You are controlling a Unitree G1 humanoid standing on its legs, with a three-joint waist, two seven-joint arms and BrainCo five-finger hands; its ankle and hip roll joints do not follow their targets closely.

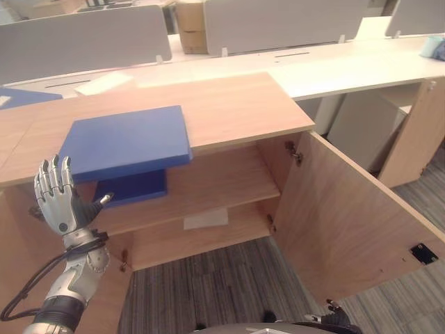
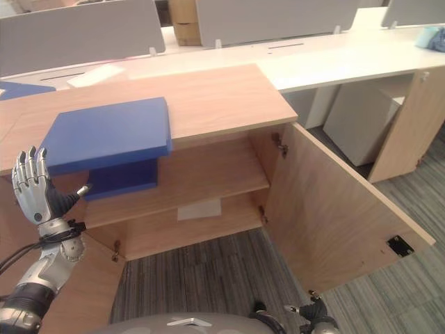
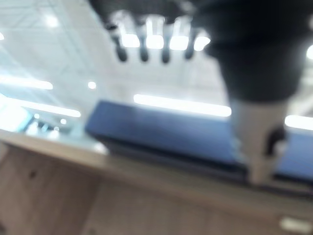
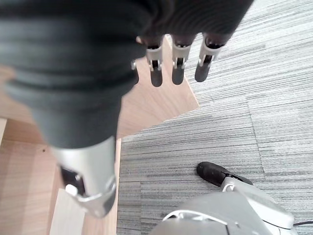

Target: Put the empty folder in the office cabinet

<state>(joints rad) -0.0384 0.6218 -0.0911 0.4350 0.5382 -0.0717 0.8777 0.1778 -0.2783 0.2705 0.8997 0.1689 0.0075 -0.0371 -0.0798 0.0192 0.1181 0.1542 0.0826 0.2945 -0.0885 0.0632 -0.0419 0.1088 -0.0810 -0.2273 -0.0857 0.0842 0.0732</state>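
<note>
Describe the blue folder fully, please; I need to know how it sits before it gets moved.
The blue folder is a flat, rectangular, matte plain-blue piece that looks like stiff board or plastic. It lies closed on the wooden cabinet top, near its front left, with its front edge jutting past the cabinet's front edge. A second blue piece shows just beneath it on the upper shelf. The left robot hand is raised, fingers straight, beside the folder's front left corner, not touching it.

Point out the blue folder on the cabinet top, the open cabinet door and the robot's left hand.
blue folder [image 1: 128, 139]: left eye view, middle of its top cover.
cabinet door [image 1: 348, 216]: left eye view, inner face of the open door.
left hand [image 1: 59, 202]: left eye view, back of the hand, fingers straight.
</note>
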